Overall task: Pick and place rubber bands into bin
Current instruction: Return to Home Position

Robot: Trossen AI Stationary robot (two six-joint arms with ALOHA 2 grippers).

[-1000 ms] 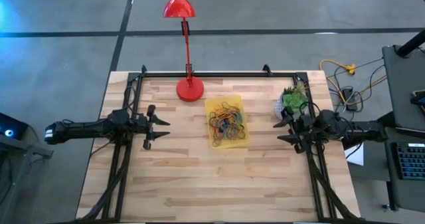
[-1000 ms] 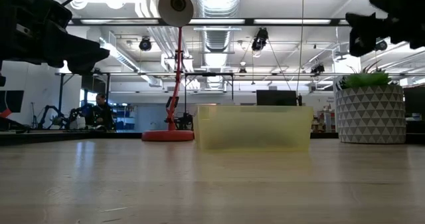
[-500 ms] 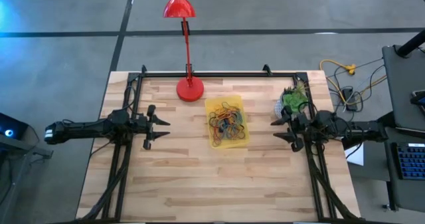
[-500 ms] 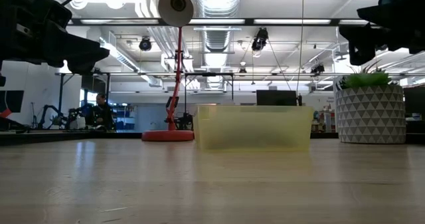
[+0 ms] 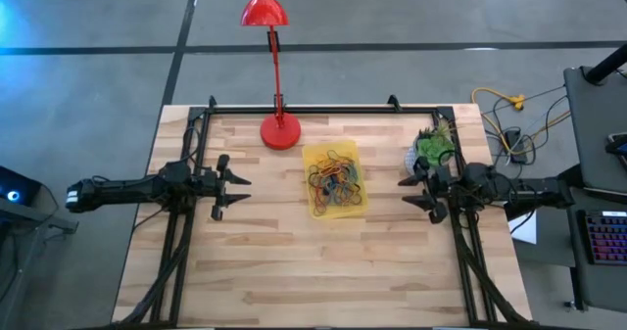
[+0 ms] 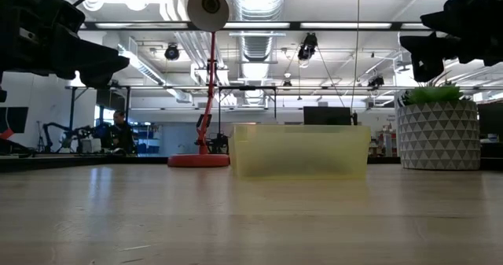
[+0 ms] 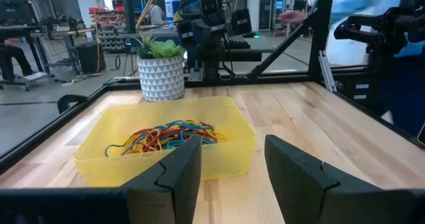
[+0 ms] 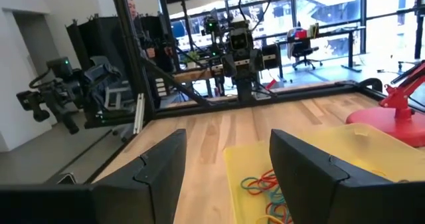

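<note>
yellow bin (image 5: 336, 180), tangled rubber bands (image 5: 334, 182) inside

Rubber bands (image 5: 336, 179) inside yellow bin (image 5: 335, 213)

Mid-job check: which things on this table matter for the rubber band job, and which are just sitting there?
Part of the job:
- rubber bands, piled in the bin
- yellow bin, mid-table
- left gripper and right gripper, both open and empty, on either side of the bin

Just lying about:
- red lamp, at the far edge
- potted plant, beside the right gripper
</note>
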